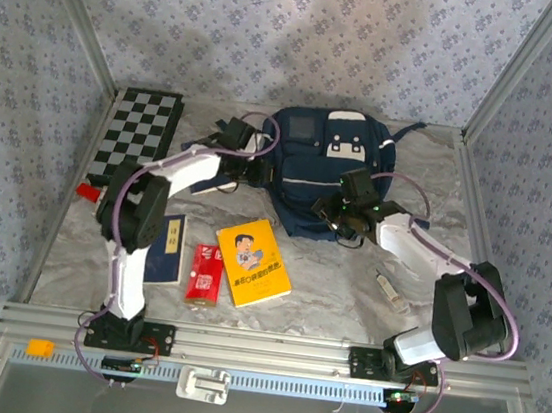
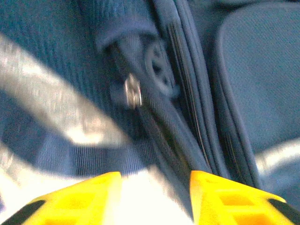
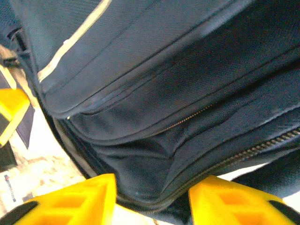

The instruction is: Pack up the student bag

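Marbled tabletop [image 1: 346,296], walls [image 1: 277,35] on three sides; bag [image 1: 303,190] at 12 o'clock. Left gripper [image 2: 155,173] at its 9 o'clock edge, right gripper [image 3: 152,180] at its 5 o'clock edge, both released. Free room toward 3 o'clock.

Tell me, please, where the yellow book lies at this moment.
In the top view, the yellow book lies near the middle, on the near side of the student bag, with the red packet just left of it.

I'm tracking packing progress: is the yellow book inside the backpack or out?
Out. The yellow book lies flat on the table, cover up, just in front of the navy backpack, beside a red packet.
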Action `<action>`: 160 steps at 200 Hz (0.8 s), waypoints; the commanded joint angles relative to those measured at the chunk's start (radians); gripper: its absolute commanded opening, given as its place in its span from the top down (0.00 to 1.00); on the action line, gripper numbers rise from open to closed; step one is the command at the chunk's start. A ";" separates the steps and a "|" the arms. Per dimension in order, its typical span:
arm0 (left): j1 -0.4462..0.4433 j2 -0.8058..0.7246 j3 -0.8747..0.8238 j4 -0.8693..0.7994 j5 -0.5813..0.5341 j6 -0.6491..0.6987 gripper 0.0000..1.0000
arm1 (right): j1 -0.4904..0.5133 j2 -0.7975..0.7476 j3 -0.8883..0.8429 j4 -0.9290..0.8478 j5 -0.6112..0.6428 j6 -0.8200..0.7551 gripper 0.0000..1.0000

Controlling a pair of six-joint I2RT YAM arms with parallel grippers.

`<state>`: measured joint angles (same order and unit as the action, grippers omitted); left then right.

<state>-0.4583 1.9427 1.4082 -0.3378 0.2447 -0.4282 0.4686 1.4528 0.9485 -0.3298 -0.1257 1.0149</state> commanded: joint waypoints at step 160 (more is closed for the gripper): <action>-0.423 -0.946 -0.908 0.030 -0.277 -0.669 0.35 | 0.395 -0.069 -0.208 0.069 -0.101 -0.247 0.27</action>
<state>-0.8722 0.9829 0.5385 -0.3389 -0.0017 -1.0088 0.8314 1.3251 0.7467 -0.3542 -0.1997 0.7582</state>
